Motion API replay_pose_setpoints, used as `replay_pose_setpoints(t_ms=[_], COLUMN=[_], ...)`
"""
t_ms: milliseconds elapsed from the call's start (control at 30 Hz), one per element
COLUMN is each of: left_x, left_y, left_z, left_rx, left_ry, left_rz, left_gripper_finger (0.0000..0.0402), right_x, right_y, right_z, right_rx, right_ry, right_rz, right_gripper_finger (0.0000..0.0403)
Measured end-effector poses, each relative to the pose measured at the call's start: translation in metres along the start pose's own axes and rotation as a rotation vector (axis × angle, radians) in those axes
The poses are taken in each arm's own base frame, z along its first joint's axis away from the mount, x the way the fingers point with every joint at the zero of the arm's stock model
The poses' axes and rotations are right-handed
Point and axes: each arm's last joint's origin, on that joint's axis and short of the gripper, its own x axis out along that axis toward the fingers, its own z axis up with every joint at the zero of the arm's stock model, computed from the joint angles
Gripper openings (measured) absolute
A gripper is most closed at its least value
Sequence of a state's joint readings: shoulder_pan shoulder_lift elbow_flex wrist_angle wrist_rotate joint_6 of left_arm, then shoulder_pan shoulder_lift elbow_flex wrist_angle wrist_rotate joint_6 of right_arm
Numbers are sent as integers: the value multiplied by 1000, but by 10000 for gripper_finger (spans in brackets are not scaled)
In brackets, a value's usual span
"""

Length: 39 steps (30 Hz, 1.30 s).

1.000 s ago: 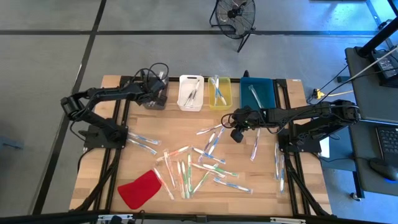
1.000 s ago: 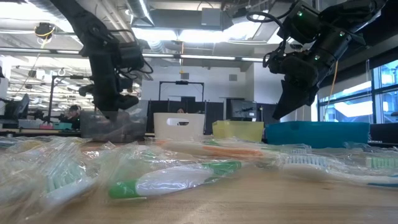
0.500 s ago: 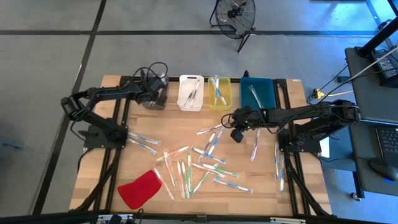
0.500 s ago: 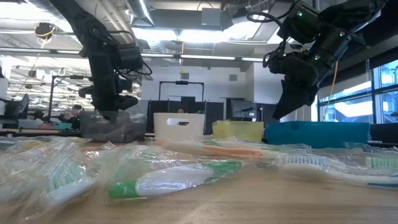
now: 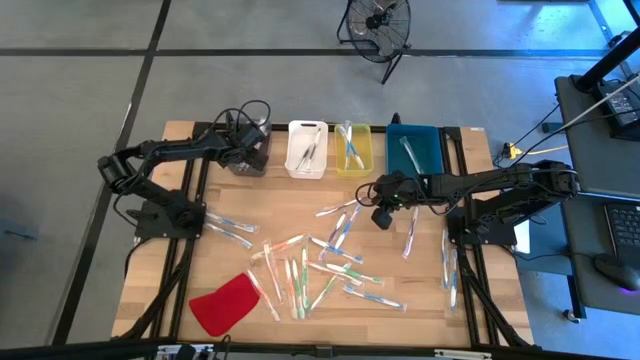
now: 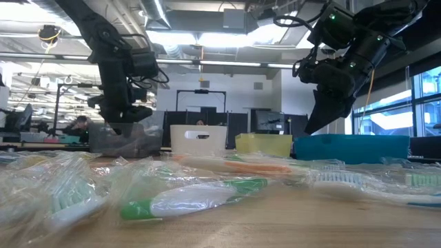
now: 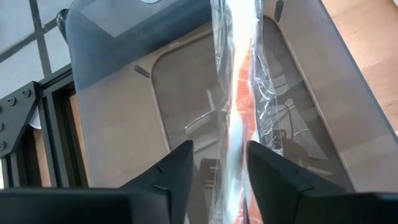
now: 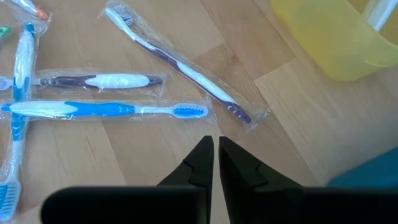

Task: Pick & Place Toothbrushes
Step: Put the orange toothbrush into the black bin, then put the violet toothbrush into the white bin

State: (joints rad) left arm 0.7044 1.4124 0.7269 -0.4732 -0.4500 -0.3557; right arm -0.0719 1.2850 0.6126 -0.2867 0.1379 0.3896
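**Orange brush going into the grey bin**

My left gripper hangs over the smoky grey bin at the table's back edge because that is where this wrapped orange toothbrush seems to belong. My fingers stand parted, the wrapper between them (loose, I judge). My right gripper hovers nearly shut and empty above the scattered toothbrushes, near the yellow bin, ready to pick.

Wooden table, scattered wrapped toothbrushes, red cloth, four bins along far edge
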Motion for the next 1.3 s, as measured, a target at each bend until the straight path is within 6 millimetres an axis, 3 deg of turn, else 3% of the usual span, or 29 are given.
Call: replay_pose_setpoints(t_ms=[233, 433, 700, 933, 1133, 1300], left_x=[-11, -26, -33, -34, -35, -40], left_y=[3, 8, 10, 10, 5, 0], left_z=[6, 15, 18, 15, 13, 12], left_rx=[6, 40, 59, 87, 144, 183], left_ry=[8, 0, 26, 64, 116, 95], left_rz=[-4, -7, 3, -33, -199, -219], left_gripper_finger=[208, 233, 240, 240, 239, 239], right_x=[0, 0, 0, -2, -17, -32], right_y=[1, 2, 3, 3, 9, 15], right_z=[0, 0, -1, -8, -16, -23], right_rx=[-4, -7, 9, 69, 145, 237], right_ry=[3, 20, 41, 112, 149, 174], right_rz=[13, 71, 98, 99, 104, 114], right_gripper_finger=[9, 7, 33, 17, 7, 22])
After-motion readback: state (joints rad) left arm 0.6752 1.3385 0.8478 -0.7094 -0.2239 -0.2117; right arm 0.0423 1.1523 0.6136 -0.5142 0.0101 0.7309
